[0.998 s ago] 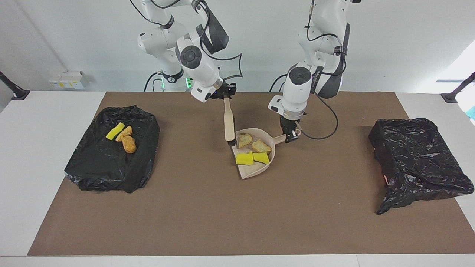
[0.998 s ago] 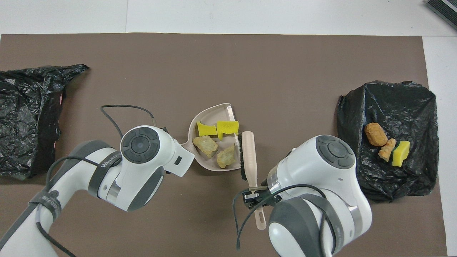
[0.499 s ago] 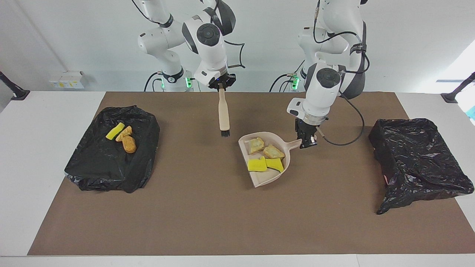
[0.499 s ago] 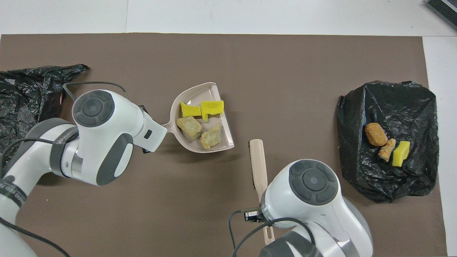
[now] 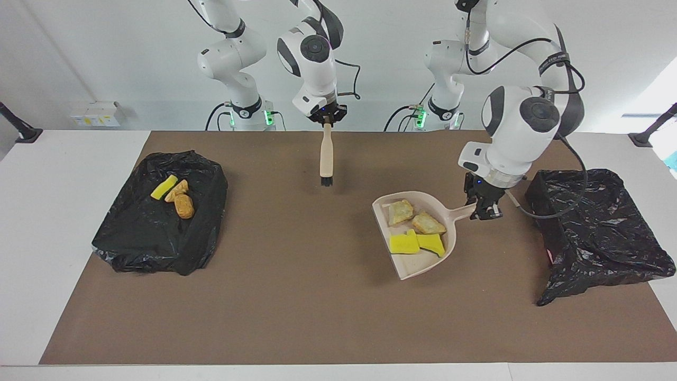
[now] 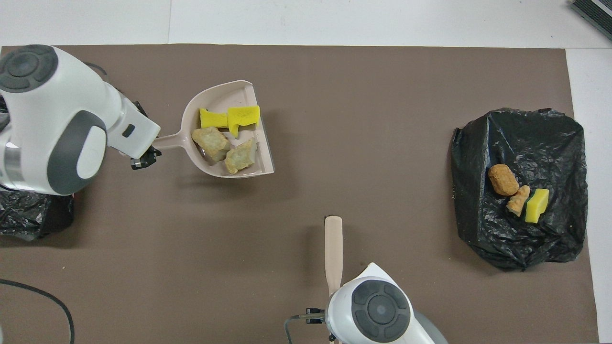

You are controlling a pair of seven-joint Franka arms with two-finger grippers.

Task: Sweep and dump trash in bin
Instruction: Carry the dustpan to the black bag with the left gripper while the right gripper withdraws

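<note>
The beige dustpan (image 5: 411, 266) (image 6: 217, 98) hangs well above the brown mat, casting a shadow, beside the black-bagged bin (image 5: 597, 227) (image 6: 26, 220) at the left arm's end. My left gripper (image 5: 484, 209) (image 6: 146, 156) is shut on its handle. In the pan lies trash: two yellow sponge bits (image 5: 404, 244) (image 6: 230, 117) and two tan lumps (image 5: 402, 210) (image 6: 210, 142). My right gripper (image 5: 328, 119) is shut on the top of a beige brush (image 5: 326, 159) (image 6: 333, 246), which hangs bristles down over my side of the mat. In the overhead view the wrist hides that gripper.
A second black-bagged bin (image 5: 158, 233) (image 6: 526, 138) sits at the right arm's end with three pieces in it: an orange-brown chunk, a tan bit and a yellow sponge (image 5: 177, 198) (image 6: 519, 193). Brown mat (image 5: 296, 296) covers the table.
The left arm has lifted the loaded dustpan and carried it toward the bin at its own end. The right arm has raised the brush off the pan and drawn it back toward the robots.
</note>
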